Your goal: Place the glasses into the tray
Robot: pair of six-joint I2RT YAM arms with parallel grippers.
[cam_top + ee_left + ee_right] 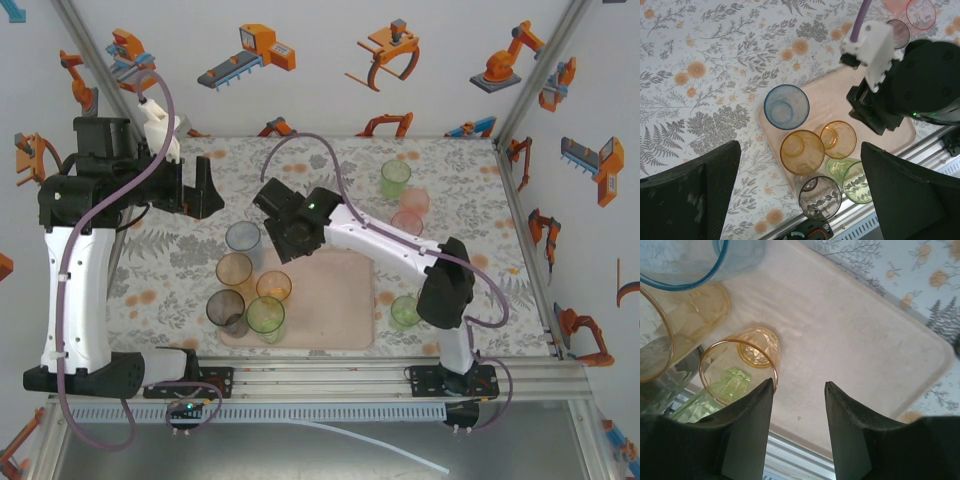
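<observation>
Table (150,262): floral cloth, both arms bolted at its near edge.

Tray (335,300): pale pink, lies flat on the table at centre-near, long side across. Its right half is bare.

Left arm: raised over the far-left of the table. Left gripper (195,188) has its fingers (690,200) spread wide, nothing between them. In the left wrist view it looks down at the tray's left end from well above.

Right arm: reaches from its base across the tray toward the left. Right gripper (799,410) hangs well above the tray's bare surface, fingers (747,430) partly apart, nothing between them. The short orange glass sits well below the left finger.

Glasses on the tray, five, upright, clustered at its left end:
- blue glass (243,238), far-left corner
- tall orange glass (235,270), just near of the blue one
- short orange glass (273,287), to its right
- grey glass (226,310), near-left corner
- green glass (266,317), just beside the grey one

Glasses off the tray, on the table, upright:
- far green glass (396,178), far right
- two pink glasses (410,202), close together just near of it
- near green glass (405,312), just right of the tray, beside the right arm
</observation>
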